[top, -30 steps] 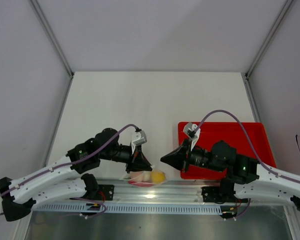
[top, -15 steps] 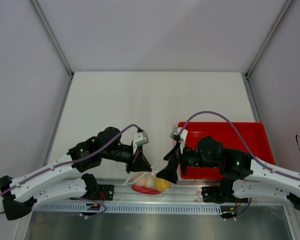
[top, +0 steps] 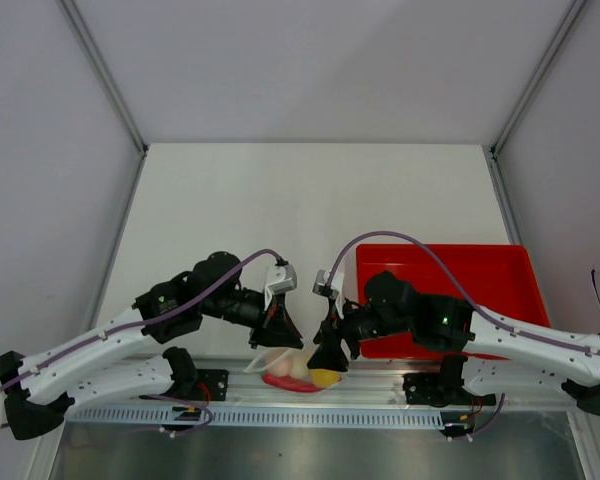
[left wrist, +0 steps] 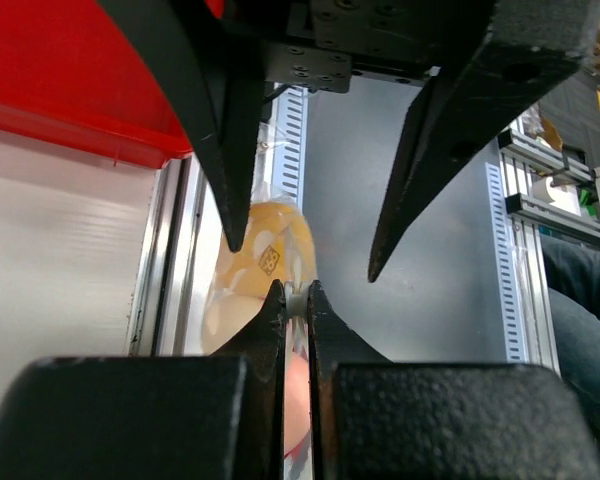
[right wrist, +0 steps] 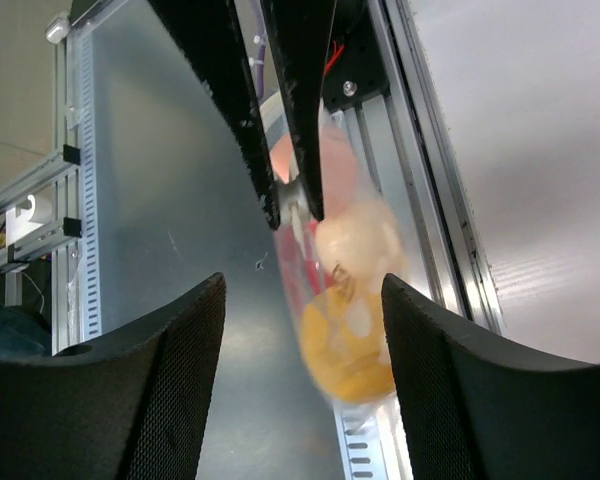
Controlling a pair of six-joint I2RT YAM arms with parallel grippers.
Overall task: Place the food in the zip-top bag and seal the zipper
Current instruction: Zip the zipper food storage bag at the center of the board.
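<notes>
The zip-top bag (right wrist: 355,240) is clear, glossy plastic film; the food (right wrist: 348,352) inside looks smooth. The right claw (right wrist: 302,290) has matt black fingers (right wrist: 165,400) with a fine mesh texture. The red tray (top: 480,265) is shiny plastic, the surface (top: 310,200) matt white, and the rail (top: 370,380) near the bottom of the frame brushed metal.

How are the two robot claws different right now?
The left gripper is shut, pinching the zip-top bag; the right gripper is open, gripping nothing. The left gripper reaches in from the left, the right gripper from the right. Both are black, meeting at the bag.
</notes>
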